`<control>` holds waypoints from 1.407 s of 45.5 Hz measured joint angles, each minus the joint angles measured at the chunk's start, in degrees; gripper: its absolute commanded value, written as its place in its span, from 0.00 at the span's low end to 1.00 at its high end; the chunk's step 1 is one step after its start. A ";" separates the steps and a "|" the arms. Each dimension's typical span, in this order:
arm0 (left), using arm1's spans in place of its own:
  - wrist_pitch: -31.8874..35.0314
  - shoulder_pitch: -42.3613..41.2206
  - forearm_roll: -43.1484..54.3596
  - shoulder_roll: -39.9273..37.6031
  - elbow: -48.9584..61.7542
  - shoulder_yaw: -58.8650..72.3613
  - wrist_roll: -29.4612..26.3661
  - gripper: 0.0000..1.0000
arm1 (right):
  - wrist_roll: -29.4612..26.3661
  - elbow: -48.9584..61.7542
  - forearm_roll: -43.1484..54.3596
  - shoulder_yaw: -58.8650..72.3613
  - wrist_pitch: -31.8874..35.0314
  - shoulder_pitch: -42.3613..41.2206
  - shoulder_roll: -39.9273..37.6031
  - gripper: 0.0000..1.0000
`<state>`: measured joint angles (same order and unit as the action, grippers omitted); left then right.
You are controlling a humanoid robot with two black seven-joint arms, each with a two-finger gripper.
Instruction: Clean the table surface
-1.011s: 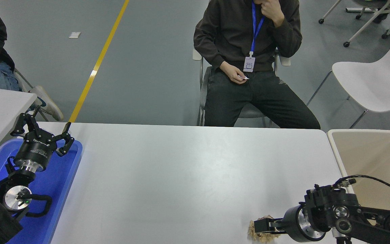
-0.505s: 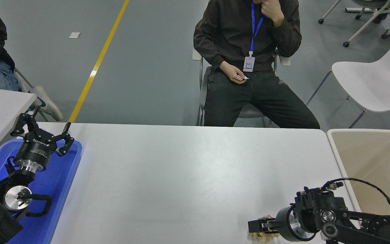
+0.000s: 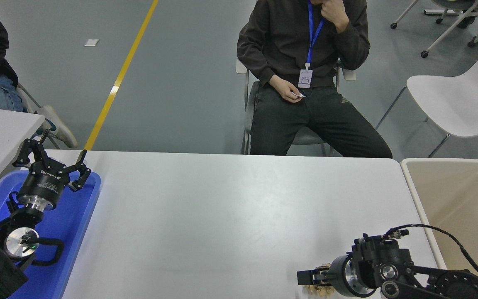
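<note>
— So, starting at the left, what sits there?

— The left gripper [image 3: 52, 155] is parked above a blue tray [image 3: 82, 216] at the table's left end, its fingers [image 3: 82, 173] spread wide apart with nothing between them.

— And the table surface [image 3: 222, 216]?

— It fills the middle of the view, a wide white top running from the tray to a beige bin [image 3: 463, 203] just beside its right edge. A person [image 3: 305, 74] sits on a chair beyond the far side, one hand raised to the chin.

— What about the right side?

— The right gripper [image 3: 311, 277] lies low at the near edge, pointing left. Its fingers are clamped on a tan crumpled wad [image 3: 320, 287] that rests on the table surface near the front right corner.
</note>
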<state>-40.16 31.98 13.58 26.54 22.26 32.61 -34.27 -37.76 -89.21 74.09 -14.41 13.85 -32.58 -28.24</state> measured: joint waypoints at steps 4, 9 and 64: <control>0.00 0.00 -0.01 0.00 0.00 0.00 0.00 1.00 | 0.29 0.47 0.42 0.02 -0.39 0.15 0.33 0.96; 0.00 0.01 -0.01 0.00 0.00 0.00 0.00 1.00 | 0.51 0.92 0.91 0.02 -0.68 0.30 0.62 0.94; 0.01 -0.03 -0.02 0.00 0.02 0.00 0.01 1.00 | 5.32 4.73 6.42 -2.38 -3.10 0.59 2.07 0.00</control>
<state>-40.15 31.95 13.57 26.54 22.28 32.61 -34.27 -32.44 -84.49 80.51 -16.79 10.74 -31.99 -26.16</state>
